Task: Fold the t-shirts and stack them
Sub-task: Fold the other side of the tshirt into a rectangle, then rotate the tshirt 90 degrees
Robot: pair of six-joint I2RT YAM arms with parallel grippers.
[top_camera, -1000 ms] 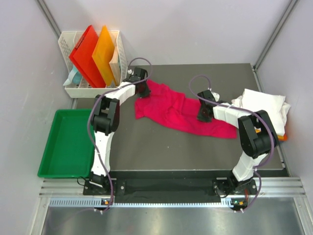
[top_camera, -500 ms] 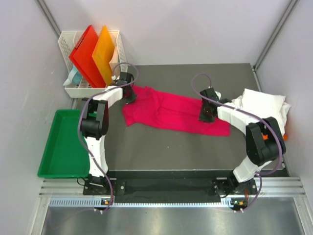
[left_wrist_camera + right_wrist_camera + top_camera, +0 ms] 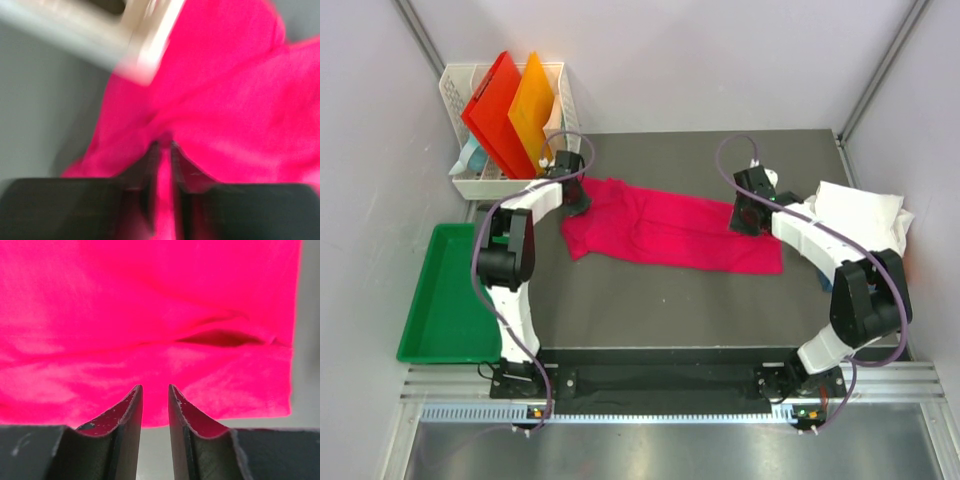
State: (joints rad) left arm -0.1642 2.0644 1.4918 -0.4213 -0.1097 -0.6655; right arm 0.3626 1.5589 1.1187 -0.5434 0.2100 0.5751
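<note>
"The pink t-shirt (image 3: 670,228), where did it lie?"

"Flat on the dark table (image 3: 670,300), stretched from left to right across the far half and rumpled along the middle. One gripper stood over each end."

"What about the left gripper (image 3: 162,145)?"

"It sat at the shirt's left end, near the white basket (image 3: 470,185) with the red and orange folders (image 3: 495,110) standing in it. Its wrist picture was blurred. The two fingers stood nearly together with a thin strip of pink showing between them. I could not tell whether they pinched the cloth or only hung over it."

"And the right gripper (image 3: 155,387)?"

"It was over the shirt's right end, towards the far corner. Its fingers were parted by a narrow gap with nothing in it. Grey table showed between them low down, and the tips hung over the cloth just inside its edge. It held nothing."

"Were there other shirts?"

"A pile of shirts, white on top, lay at the right edge of the table, close by the right arm. A green tray (image 3: 420,340) sat off the table's left side."
</note>
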